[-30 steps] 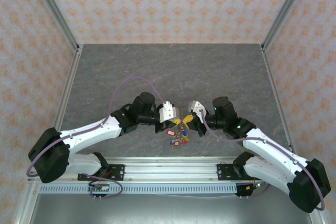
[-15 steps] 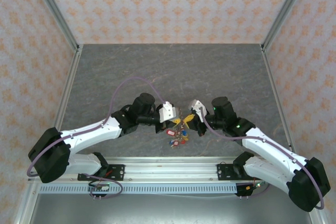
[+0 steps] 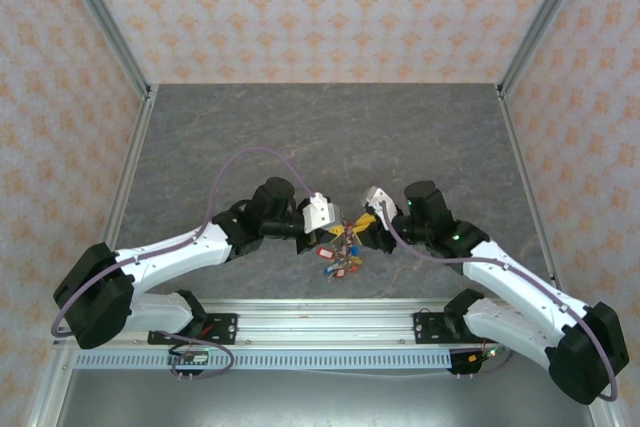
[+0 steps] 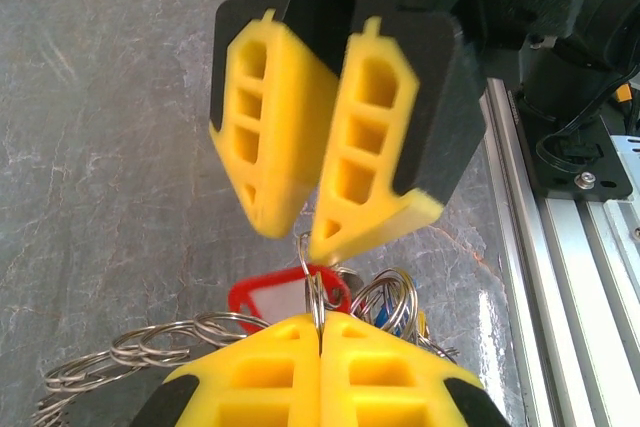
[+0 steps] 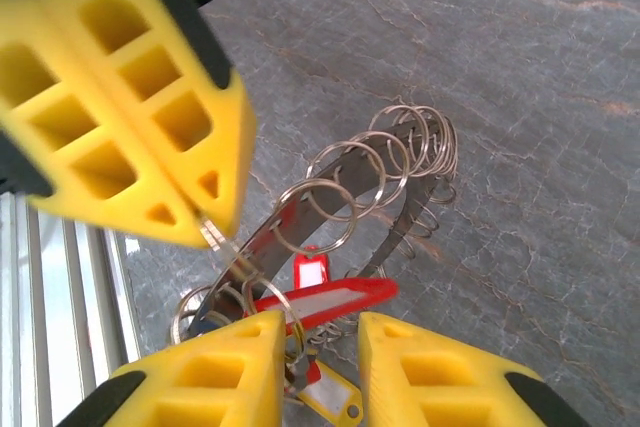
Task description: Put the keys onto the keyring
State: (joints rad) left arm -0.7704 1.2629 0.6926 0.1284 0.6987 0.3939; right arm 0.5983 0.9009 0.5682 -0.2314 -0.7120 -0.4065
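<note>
Both arms reach inward and meet over the near middle of the grey counter [image 3: 330, 137]. The left pincer [image 4: 320, 332] is pressed fully closed, its yellow fingers nipping one thin split ring [image 4: 315, 299] of the keyring [image 5: 385, 162] (the wire disappears right into the seam between the pads). From that held ring the keyring trails down and away as a curved metal band threaded with many small loops, its far end on the counter. The right pincer [image 5: 322, 347] faces the left one tip to tip, with its jaws parted and nothing clamped between them. A long red tag [image 5: 330, 299] lies just beyond that gap, and a wire loop touches the inner edge of one finger. Coloured tags bunch together beneath both pincers in the top view.
</note>
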